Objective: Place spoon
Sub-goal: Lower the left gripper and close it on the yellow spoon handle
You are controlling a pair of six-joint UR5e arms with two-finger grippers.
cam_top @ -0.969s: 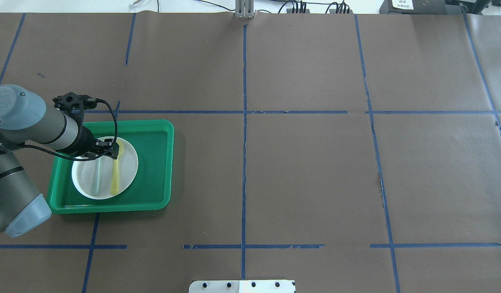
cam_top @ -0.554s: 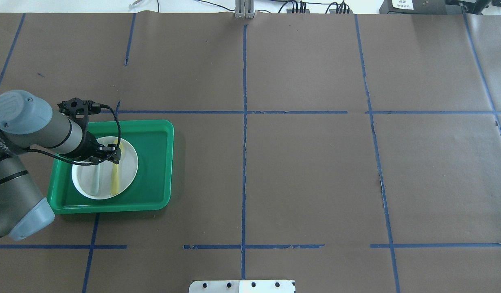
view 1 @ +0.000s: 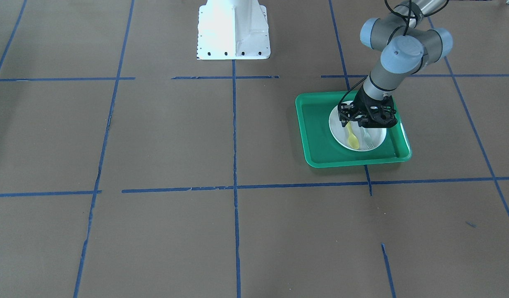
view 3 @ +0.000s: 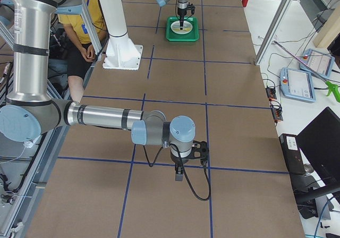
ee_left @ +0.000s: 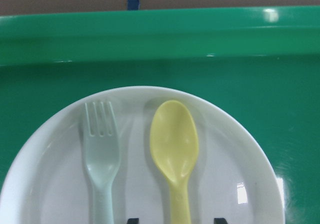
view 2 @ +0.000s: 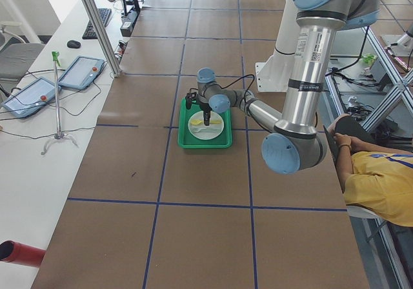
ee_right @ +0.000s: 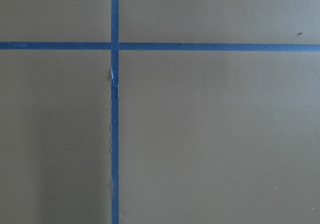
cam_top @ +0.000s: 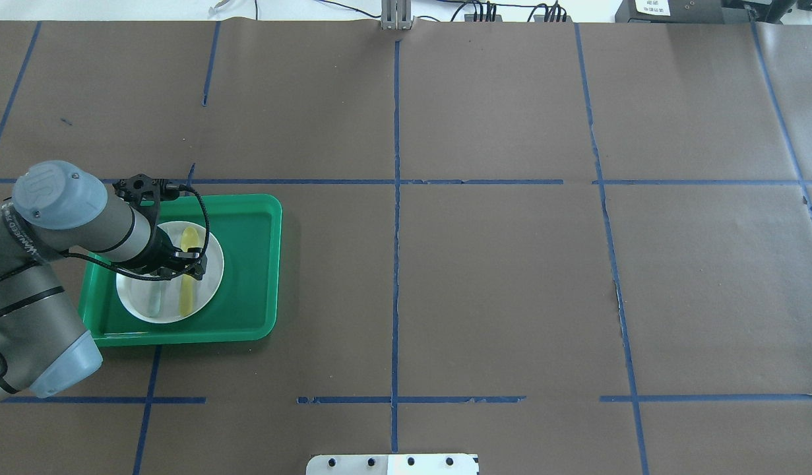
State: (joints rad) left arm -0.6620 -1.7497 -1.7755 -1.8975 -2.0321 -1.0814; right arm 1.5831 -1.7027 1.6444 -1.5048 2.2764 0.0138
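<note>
The yellow spoon [ee_left: 175, 144] lies on a white plate [ee_left: 225, 174], bowl towards the tray's far rim, beside a pale grey-green fork [ee_left: 101, 149]. In the overhead view the spoon [cam_top: 187, 297] and the fork [cam_top: 155, 300] lie side by side on the plate [cam_top: 211, 280]. My left gripper [cam_top: 191, 260] hangs low over the spoon's handle. It is open, with a fingertip [ee_left: 132, 220] on each side of the handle and not touching it. My right gripper [view 3: 179, 175] shows only in the exterior right view, over bare paper; I cannot tell whether it is open or shut.
The plate sits in a green tray [cam_top: 247, 264] with a raised rim, on the robot's left side of the table. Brown paper with blue tape lines [cam_top: 396, 198] covers the table. The white robot base [view 1: 232, 29] stands at the near edge.
My left gripper has moved along the spoon from its bowl end towards the middle of the handle, so the bowl is now uncovered. Spoon, fork and plate have not moved.
</note>
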